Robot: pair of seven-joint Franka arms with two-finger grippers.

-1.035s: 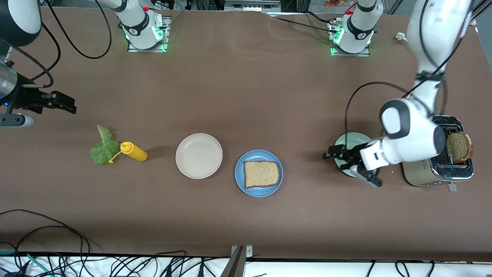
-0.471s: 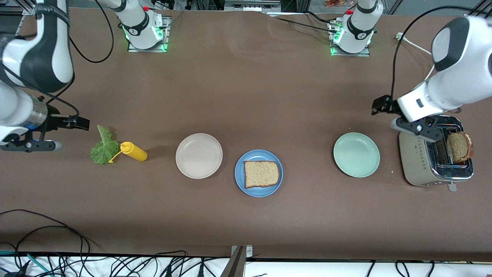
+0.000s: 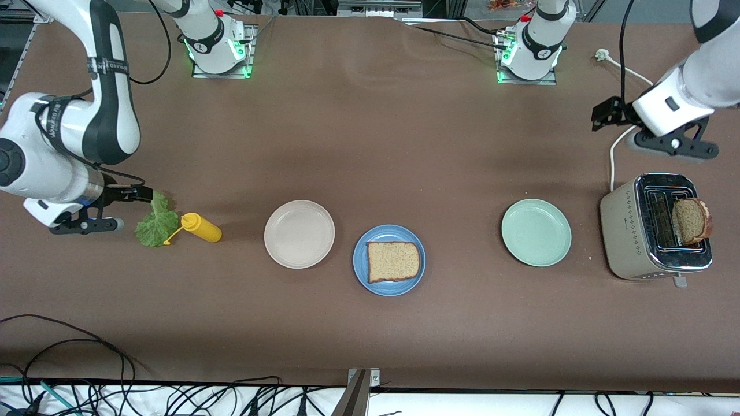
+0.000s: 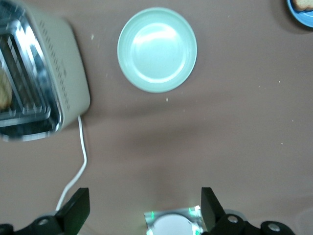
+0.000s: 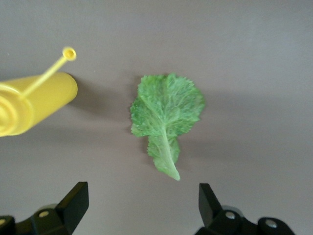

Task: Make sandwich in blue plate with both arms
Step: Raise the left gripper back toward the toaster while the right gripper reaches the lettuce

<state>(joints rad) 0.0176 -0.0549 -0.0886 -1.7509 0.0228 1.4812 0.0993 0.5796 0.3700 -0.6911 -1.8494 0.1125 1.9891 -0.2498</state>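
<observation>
One slice of bread (image 3: 393, 261) is lying flat in the blue plate (image 3: 363, 274), and the lettuce leaf (image 3: 156, 222) is sitting on the table toward the right arm's end, just beside the yellow squeeze bottle (image 3: 201, 227). The second slice (image 3: 689, 220) is standing in the toaster (image 3: 630, 237). The right gripper (image 5: 142, 208) is hovering over the leaf's stem end with its jaws spread wide and holding nothing. The left gripper (image 4: 144, 210) is hanging over bare table near the toaster, jaws also wide and empty.

The leaf is thin and limp, so the jaws are likely to scrape the table or pinch only a frill that tears. Coming down off-centre, a finger could be knocking the bottle and rolling it. The slice in the toaster is sticking well up out of the slot, so a skewed reach could be crushing its crust.
</observation>
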